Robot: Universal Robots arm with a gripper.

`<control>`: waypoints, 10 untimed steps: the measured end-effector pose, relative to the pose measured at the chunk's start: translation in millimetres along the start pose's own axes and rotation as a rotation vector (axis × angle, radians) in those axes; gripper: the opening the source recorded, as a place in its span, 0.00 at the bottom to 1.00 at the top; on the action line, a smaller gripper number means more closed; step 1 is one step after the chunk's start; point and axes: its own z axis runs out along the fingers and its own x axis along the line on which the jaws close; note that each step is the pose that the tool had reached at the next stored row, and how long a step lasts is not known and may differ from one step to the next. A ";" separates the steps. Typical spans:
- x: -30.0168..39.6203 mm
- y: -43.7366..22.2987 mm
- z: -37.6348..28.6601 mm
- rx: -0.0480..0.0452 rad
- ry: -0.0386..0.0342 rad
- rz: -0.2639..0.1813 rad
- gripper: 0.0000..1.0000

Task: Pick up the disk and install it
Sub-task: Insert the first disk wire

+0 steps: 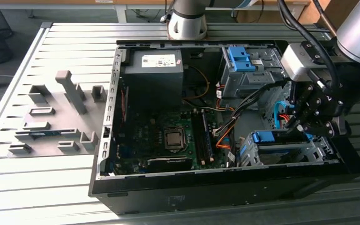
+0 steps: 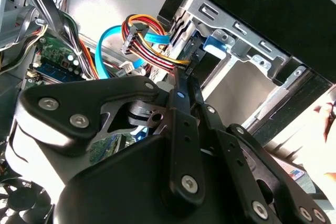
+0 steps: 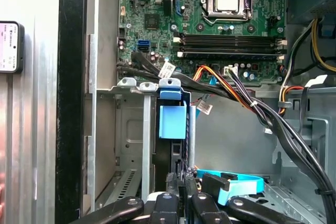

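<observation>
Disk (image 3: pixel 171 121), a flat drive with blue plastic rails, stands edge-on in the grey metal drive cage (image 3: pixel 128 129) just ahead of the black gripper (image 3: pixel 181 182), whose fingers look clenched on its rear edge, probably to slide it home. Open black computer case (image 1: pixel 230 185) lies on a slatted grey metal table (image 1: pixel 55 51).

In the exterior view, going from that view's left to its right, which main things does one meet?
Grey fixture blocks on the slatted table → dark grey box with a white sticker → processor socket → blue bracket → claw, low over the drive cage.
</observation>
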 end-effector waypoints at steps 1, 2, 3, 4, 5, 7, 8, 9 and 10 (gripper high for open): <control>0.0 0.1 0.0 0.0000 -0.0002 0.000 0.16; 0.0 0.2 0.1 0.0000 -0.0004 0.000 0.16; 0.0 0.3 0.1 0.0000 -0.0006 0.000 0.16; 0.0 0.4 0.2 0.0000 -0.0008 0.000 0.16; 0.0 0.4 0.2 0.0000 -0.0008 0.001 0.16; 0.0 0.4 0.2 -0.0001 -0.0009 0.004 0.16; 0.0 0.4 0.2 -0.0004 -0.0009 0.007 0.16; 0.0 0.4 0.3 -0.0007 -0.0011 0.009 0.16; 0.0 0.4 0.2 -0.0008 -0.0010 0.011 0.16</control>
